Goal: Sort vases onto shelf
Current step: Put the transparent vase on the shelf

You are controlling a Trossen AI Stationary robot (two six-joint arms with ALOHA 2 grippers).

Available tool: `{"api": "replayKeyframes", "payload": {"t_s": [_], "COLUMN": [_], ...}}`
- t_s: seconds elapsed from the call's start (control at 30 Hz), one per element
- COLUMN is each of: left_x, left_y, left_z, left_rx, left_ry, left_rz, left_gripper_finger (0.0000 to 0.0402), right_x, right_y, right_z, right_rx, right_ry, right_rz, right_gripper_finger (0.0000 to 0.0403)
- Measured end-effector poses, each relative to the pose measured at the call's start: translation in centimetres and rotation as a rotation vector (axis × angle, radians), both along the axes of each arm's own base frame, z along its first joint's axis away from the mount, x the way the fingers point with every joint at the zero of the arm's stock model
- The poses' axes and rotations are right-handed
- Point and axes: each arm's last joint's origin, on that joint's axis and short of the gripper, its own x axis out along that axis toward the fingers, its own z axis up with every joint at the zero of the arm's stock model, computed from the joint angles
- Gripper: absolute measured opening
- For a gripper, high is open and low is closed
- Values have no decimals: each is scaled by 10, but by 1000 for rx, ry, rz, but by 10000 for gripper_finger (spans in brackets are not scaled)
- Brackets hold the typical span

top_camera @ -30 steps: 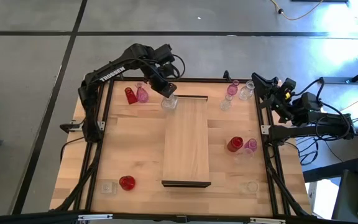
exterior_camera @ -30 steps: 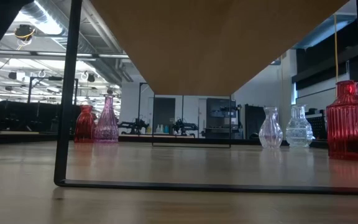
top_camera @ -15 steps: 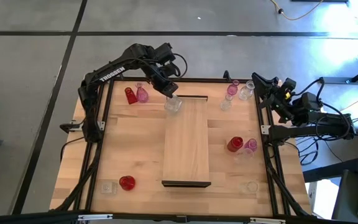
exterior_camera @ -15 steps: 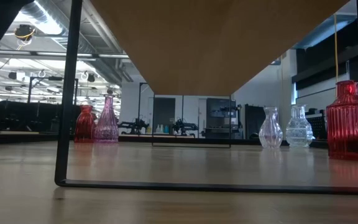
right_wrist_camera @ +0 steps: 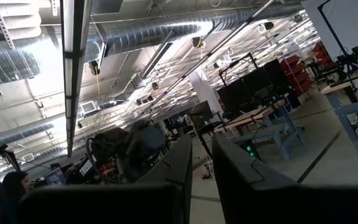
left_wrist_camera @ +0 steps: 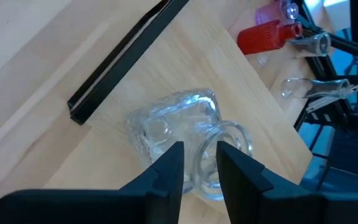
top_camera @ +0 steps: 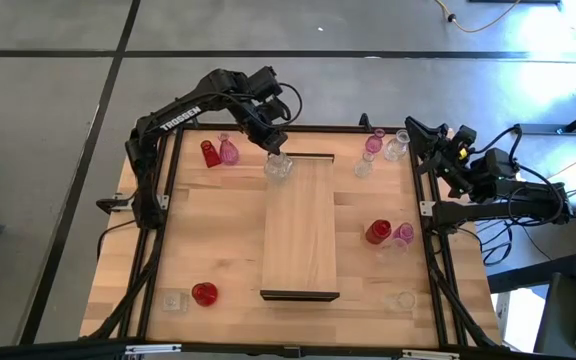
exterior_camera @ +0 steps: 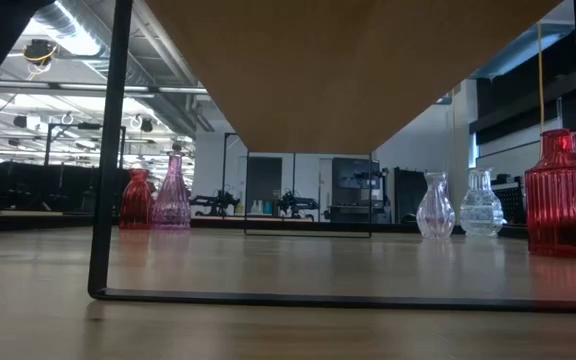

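Wooden tabletop (top_camera: 208, 230), grey floor (top_camera: 48, 120), perhaps cables (top_camera: 538, 200)

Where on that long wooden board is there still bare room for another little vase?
Nearly all of the board is bare, from its middle to the near dark end. Only the far left corner is taken: a clear vase stands there with the left gripper just above it. Vases crowd the table beside the board's right edge.
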Motion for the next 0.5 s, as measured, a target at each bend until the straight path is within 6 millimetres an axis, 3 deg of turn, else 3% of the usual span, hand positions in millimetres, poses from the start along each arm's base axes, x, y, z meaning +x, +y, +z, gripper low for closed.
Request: {"api": "replayKeyframes", "payload": {"t_s": [0.5], "left_x": [0], "left_y": [4], "left_z": [2], "left_rx": [-17], "left_ry": [-30], "left_rz": [25], "left_gripper_finger": [89], "right_x": [1], "right_y": [0], "right_z": [-2], "right_rx": [2], "right_ry": [20], "right_rz": [1], "right_gripper_finger": [53]}}
